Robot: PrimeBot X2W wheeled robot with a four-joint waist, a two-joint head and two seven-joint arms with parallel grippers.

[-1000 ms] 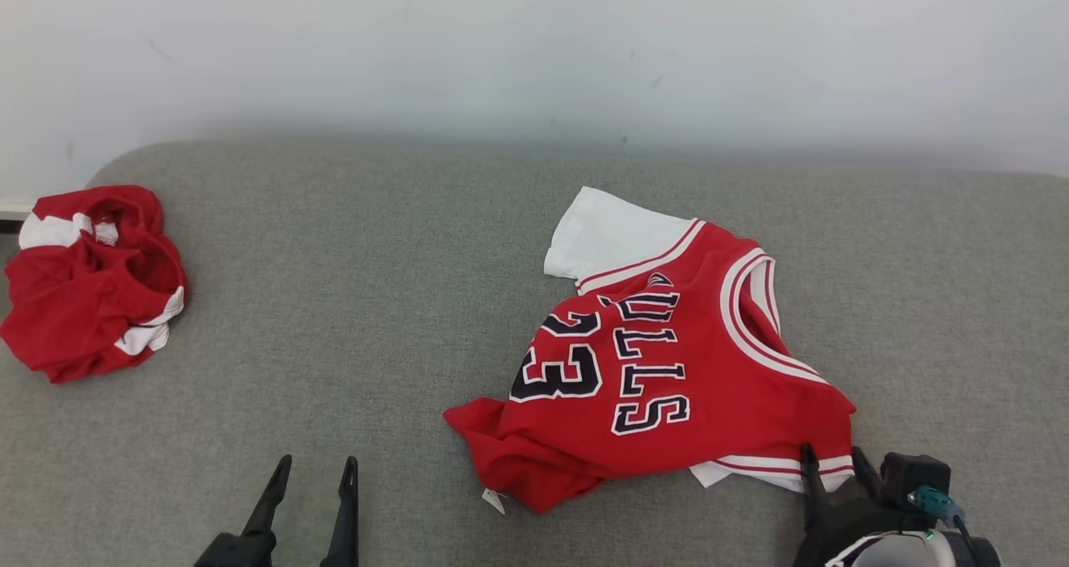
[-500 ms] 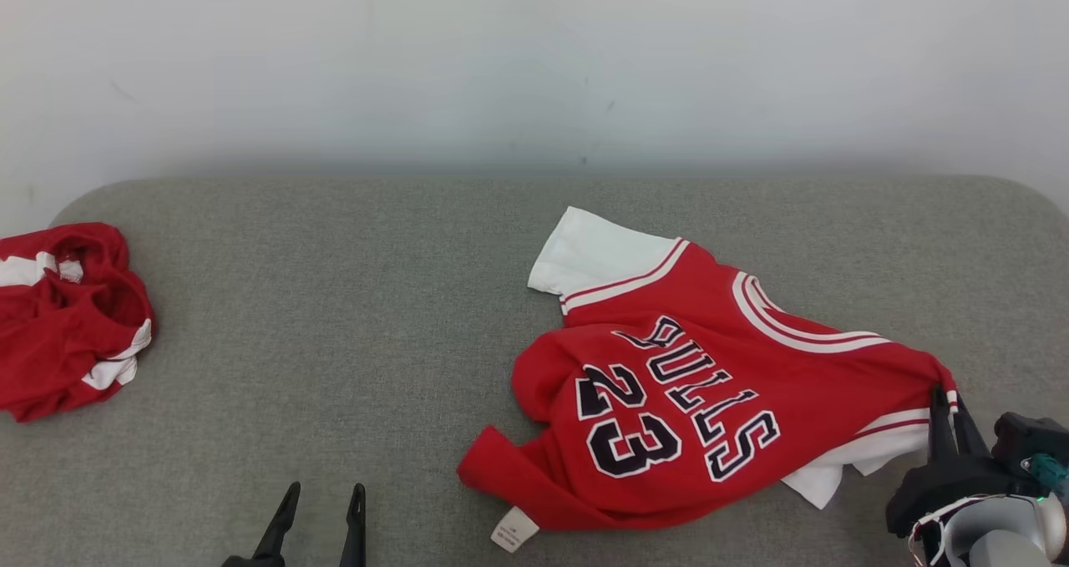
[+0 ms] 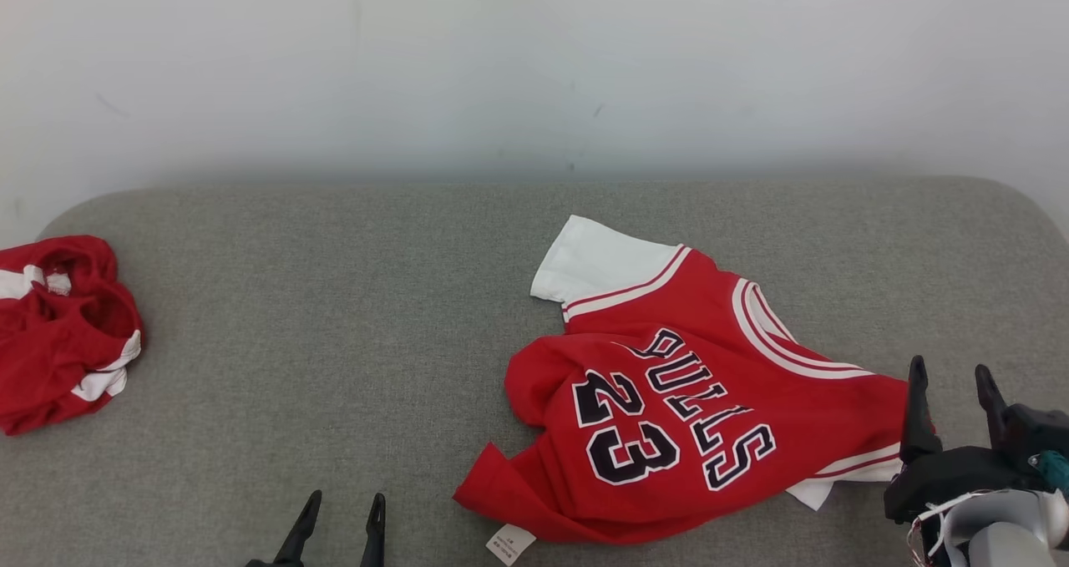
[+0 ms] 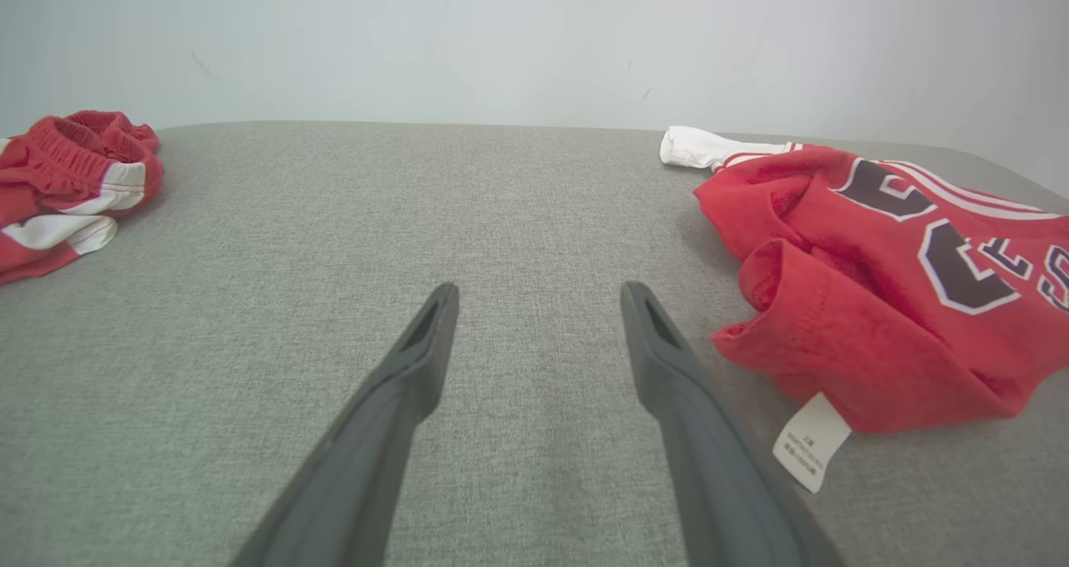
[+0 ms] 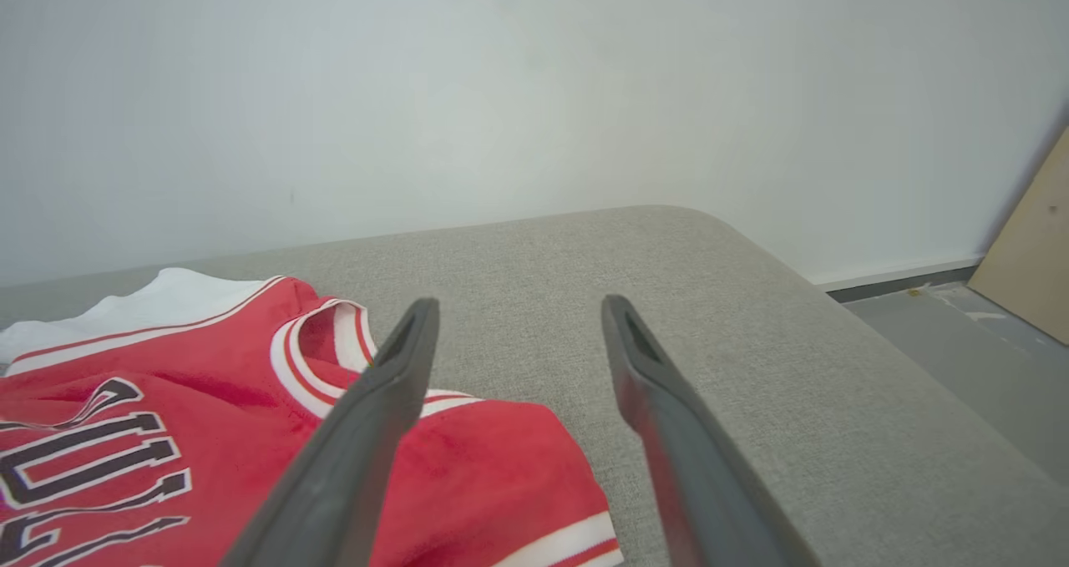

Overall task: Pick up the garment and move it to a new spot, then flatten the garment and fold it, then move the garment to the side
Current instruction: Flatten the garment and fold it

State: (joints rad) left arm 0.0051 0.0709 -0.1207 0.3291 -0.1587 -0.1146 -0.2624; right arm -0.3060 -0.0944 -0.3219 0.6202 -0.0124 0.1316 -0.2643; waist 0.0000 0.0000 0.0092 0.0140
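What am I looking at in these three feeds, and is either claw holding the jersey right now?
One robot, three cameras. The head view looks down on a grey padded surface. The two wrist views each look along that arm's own dark fingers. The left gripper is open over bare surface. The right gripper is open at the edge of the red jersey, holding nothing. The jersey lies rumpled, lettering up. Another red-and-white garment sits bunched at far left.

The head view looks forward and down across the grey cushion (image 3: 334,341), the wall (image 3: 534,66) along the frame's top. Both wrist views sit low and close, skimming the cushion toward that wall. All share the red jersey (image 3: 693,400): right of centre, right edge, lower left respectively.
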